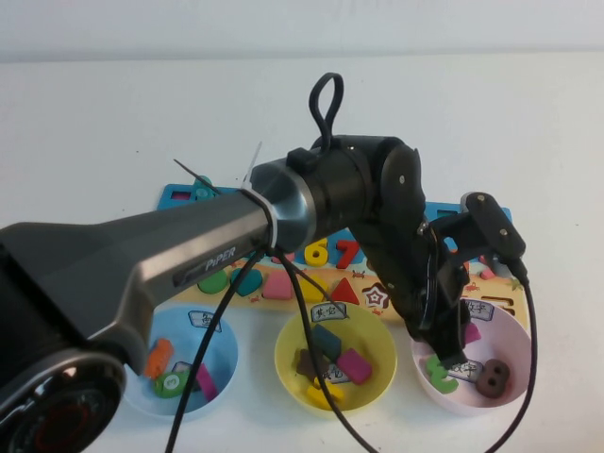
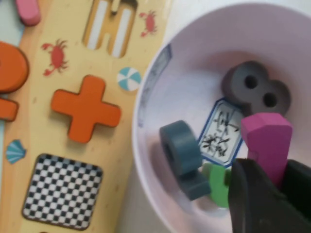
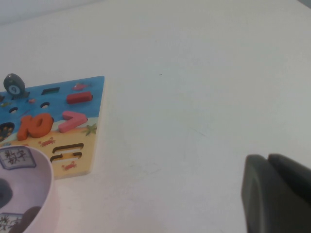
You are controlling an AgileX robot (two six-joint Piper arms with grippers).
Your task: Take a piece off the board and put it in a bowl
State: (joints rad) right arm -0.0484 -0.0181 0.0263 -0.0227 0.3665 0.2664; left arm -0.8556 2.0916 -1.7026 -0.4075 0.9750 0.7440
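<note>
Yellow bowl (image 1: 363, 332), light blue bowl (image 1: 220, 354), white table (image 1: 113, 123).

Bright, even light fills the room, washing the white table (image 1: 528, 104) almost featureless. Soft shadows pool inside the pale pink round plastic bowl (image 2: 146, 160) toward six o'clock. Up close, the black left gripper (image 2: 272, 194) blurs, as does the slim pink wooden numeral (image 2: 267, 141) it pinches.

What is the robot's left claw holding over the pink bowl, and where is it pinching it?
The left gripper pinches the pink piece by one end, above the pink bowl. The right gripper holds nothing.
</note>
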